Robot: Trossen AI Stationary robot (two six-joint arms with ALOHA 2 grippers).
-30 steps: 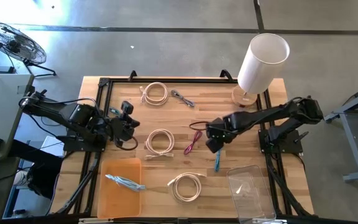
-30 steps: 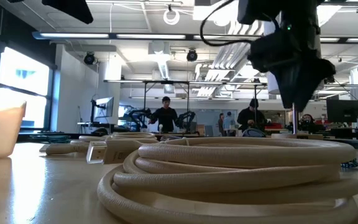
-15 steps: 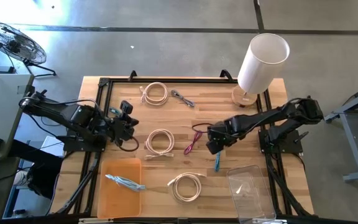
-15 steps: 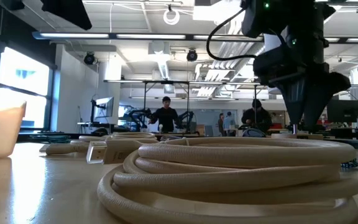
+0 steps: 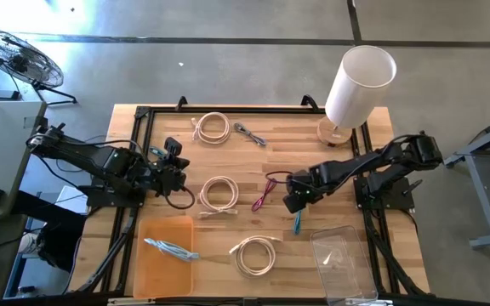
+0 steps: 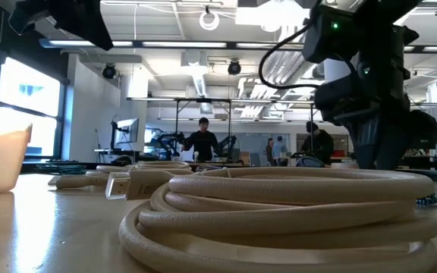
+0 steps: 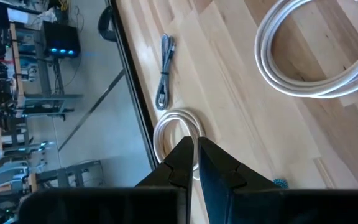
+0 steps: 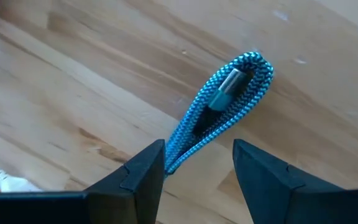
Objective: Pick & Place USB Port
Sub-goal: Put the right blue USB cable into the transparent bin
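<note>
Toward table's right edge, mid-depth: right gripper (image 8: 197, 165) hovered low over blue braided USB cable (image 8: 225, 109), fingers partly open, straddling folded bundle, likely lined up for pinch. Clear bin (image 5: 340, 255) waited at near right corner. Left gripper (image 7: 196, 158) idled near left edge, fingers pressed together, empty.

Blue braided USB cable (image 5: 297, 222) lies flat on the desk, lower right of centre in the high view, folded into a narrow loop. Right wrist view: teal/black weave (image 8: 219, 107), silver metal connector tucked inside the fold near the bend. Pink cable (image 5: 263, 193) sits just left of it, bunched. Three cream coils: upper centre (image 5: 212, 128), centre (image 5: 219, 194), lower centre (image 5: 256, 255). Grey cable (image 5: 249, 134) beside the top coil. Another blue-grey cable (image 5: 170, 248) lies in the orange tray (image 5: 148, 277), lower left.
</note>
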